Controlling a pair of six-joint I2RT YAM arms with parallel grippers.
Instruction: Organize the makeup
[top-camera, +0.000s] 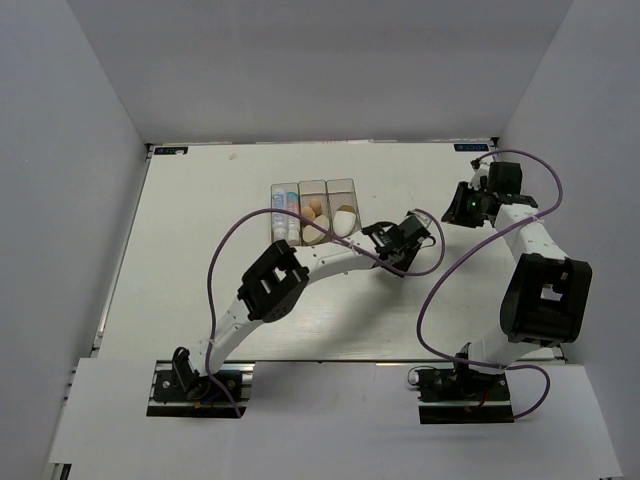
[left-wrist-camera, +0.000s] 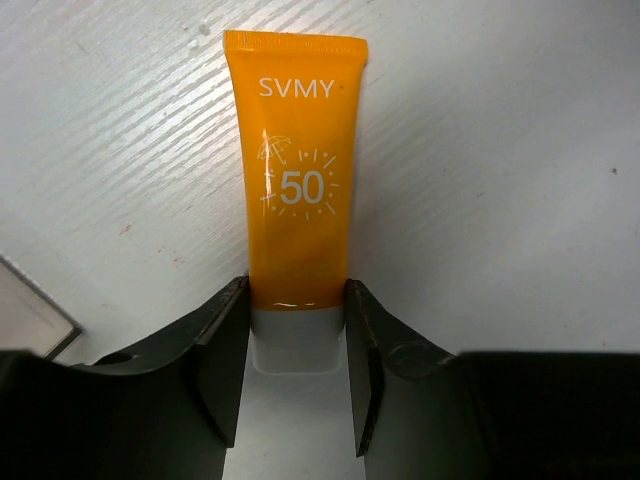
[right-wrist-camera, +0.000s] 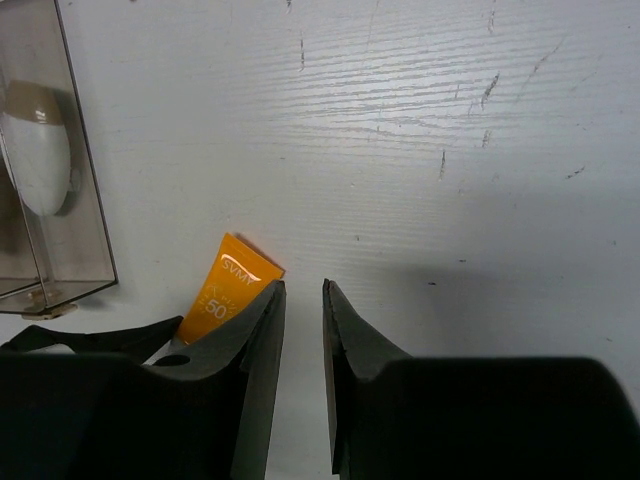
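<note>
The orange-white tube (left-wrist-camera: 296, 170), marked SVMY 50, lies lengthwise between my left gripper's (left-wrist-camera: 296, 290) fingers, which press its sides where the orange body meets the white cap. In the top view the left gripper (top-camera: 408, 238) is right of the clear box and hides the tube. The tube also shows in the right wrist view (right-wrist-camera: 225, 285). My right gripper (top-camera: 462, 208) (right-wrist-camera: 304, 290) hovers further right, empty, with a narrow gap between its jaws. The box holds the white tube with the pink-blue label (top-camera: 285, 212), beige sponges (top-camera: 314, 210) and the white oval pad (top-camera: 343, 220) (right-wrist-camera: 40, 160). I cannot make out the round cream puff.
The clear three-compartment box (top-camera: 313, 182) stands at the table's middle back; its wall shows in the right wrist view (right-wrist-camera: 85, 200) and its corner in the left wrist view (left-wrist-camera: 30, 310). White walls enclose the table on three sides. Purple cables loop over both arms.
</note>
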